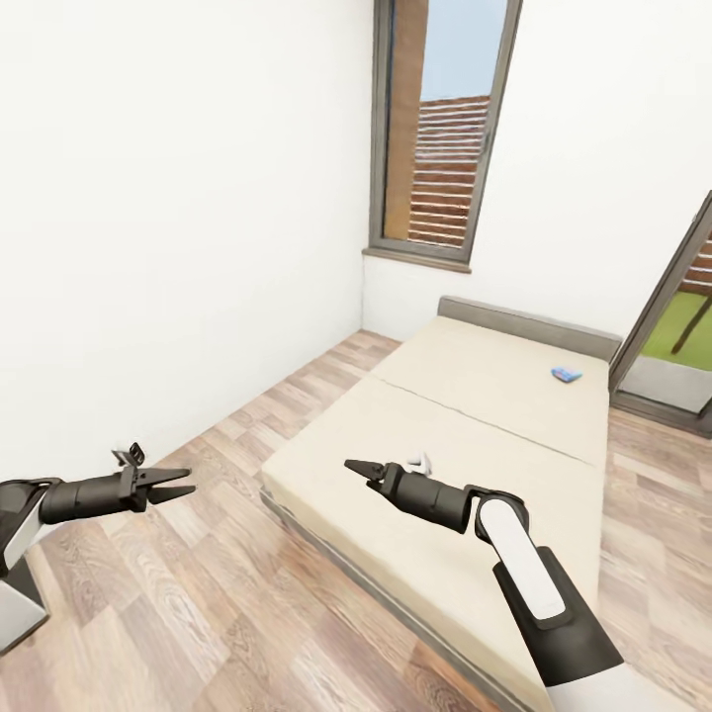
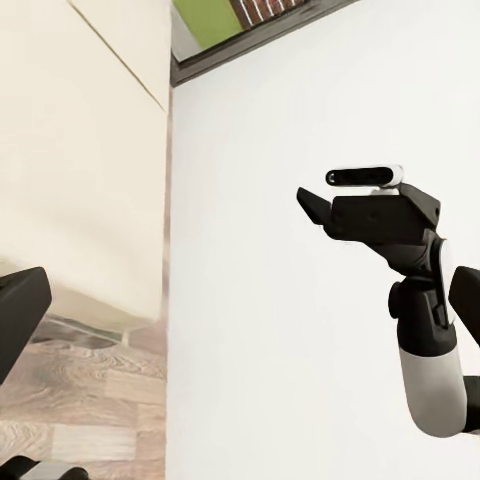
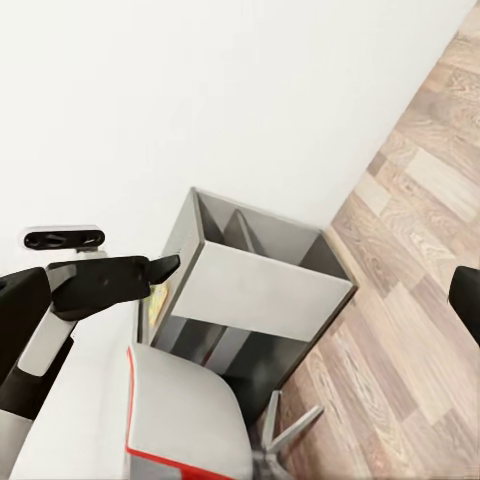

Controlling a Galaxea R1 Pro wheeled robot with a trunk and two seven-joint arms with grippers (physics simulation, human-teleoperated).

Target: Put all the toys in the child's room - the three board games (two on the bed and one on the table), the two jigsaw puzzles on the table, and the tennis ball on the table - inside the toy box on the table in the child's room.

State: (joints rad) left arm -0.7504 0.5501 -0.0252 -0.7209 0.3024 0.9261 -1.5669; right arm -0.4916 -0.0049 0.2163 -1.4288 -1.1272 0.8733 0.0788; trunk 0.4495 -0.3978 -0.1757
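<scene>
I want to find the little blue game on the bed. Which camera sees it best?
The head view. The small blue board game lies in plain sight on the beige bed, near the grey headboard. The left wrist view catches just a bare stretch of the mattress, and the right wrist view looks at wall, floor and a grey cabinet instead.

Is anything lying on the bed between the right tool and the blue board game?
Nothing visible does. Bare mattress of the bed lies between the right tool and the blue board game near the headboard; the game itself sits well beyond the tool.
</scene>
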